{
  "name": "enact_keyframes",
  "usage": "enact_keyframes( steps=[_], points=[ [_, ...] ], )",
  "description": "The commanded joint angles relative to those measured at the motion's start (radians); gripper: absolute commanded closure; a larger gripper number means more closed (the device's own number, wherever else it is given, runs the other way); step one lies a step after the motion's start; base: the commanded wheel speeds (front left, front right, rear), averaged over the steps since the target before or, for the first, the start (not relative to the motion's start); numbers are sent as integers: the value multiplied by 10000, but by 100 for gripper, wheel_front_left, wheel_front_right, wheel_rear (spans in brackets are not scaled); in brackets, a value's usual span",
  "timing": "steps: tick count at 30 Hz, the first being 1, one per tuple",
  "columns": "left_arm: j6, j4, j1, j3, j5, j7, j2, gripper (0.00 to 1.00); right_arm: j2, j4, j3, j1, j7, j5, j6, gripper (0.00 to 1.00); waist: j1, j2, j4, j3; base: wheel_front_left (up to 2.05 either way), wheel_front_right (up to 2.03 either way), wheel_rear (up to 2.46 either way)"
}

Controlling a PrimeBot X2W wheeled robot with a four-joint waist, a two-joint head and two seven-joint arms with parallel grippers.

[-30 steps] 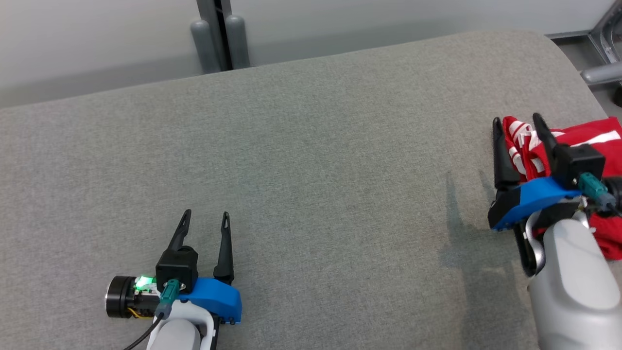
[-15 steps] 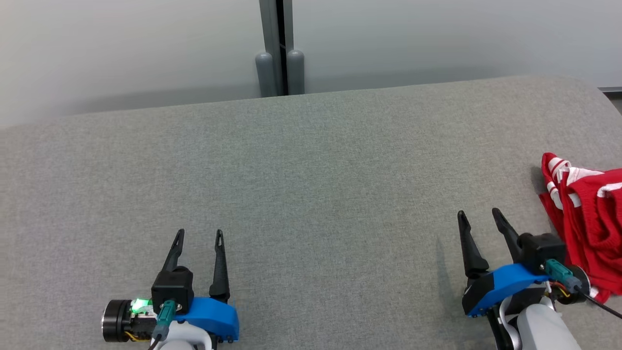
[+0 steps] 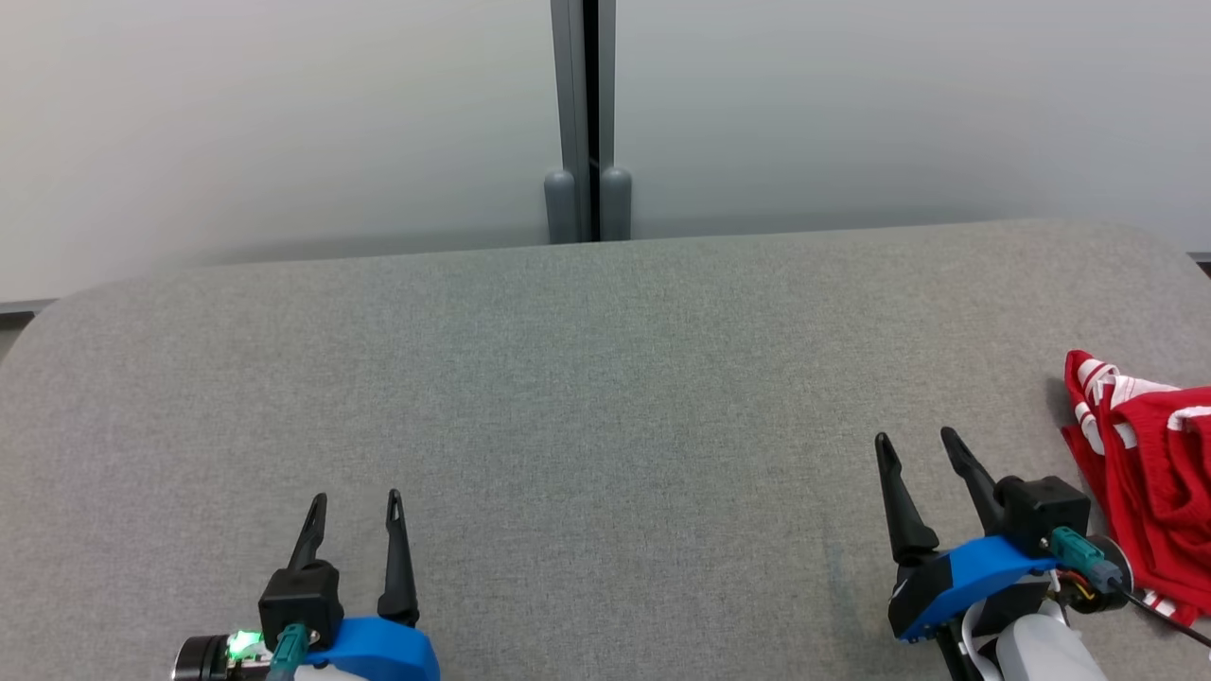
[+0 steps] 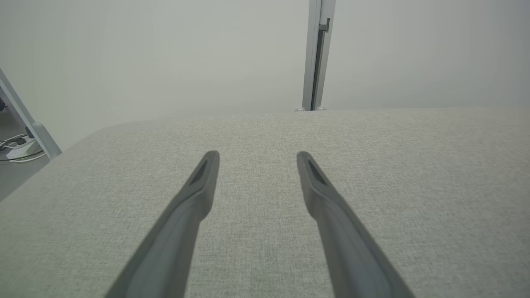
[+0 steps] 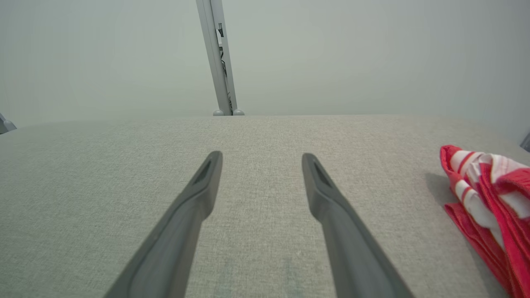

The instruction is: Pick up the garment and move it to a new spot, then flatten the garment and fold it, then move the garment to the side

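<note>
Folded in a layered bundle near the right edge of the grey fabric counter (image 3: 587, 397): the red garment (image 3: 1149, 473) with white stripes, held by neither gripper. Just to its left, over the bare fabric, the right gripper (image 3: 914, 435), spread apart and empty, pointing toward the far edge. Well apart at the near left, the left gripper (image 3: 357, 496), likewise spread wide with nothing in its grasp, a green light (image 3: 244, 645) glowing behind it on the wrist. Beyond the counter's far edge, pale wall panels (image 3: 284, 123) split by a grey upright post (image 3: 587, 113)
</note>
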Motion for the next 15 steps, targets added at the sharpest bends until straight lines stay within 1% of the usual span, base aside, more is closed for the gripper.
enact_keyframes(
  steps=[1,4,9,10,15],
  points=[
    [-82,-46,139,103,-73,-44,11,0,-18,-7,49,224,-33,87,-4,0,1,1,-24,-159,0,0,0],
    [-202,-81,299,189,-95,-44,1,0,-19,19,113,283,-33,175,-4,0,1,1,-16,-317,0,0,0],
    [-571,-236,507,387,-464,-44,-7,0,-20,-8,154,369,-33,329,-4,0,1,1,-6,-457,0,0,0],
    [-599,-195,429,355,-472,6,-13,100,0,28,144,193,2,302,0,100,1,0,1,-460,0,0,0],
    [-620,203,667,390,-612,119,-31,100,19,405,97,395,128,453,0,100,1,0,5,-469,0,0,0]
  ],
)
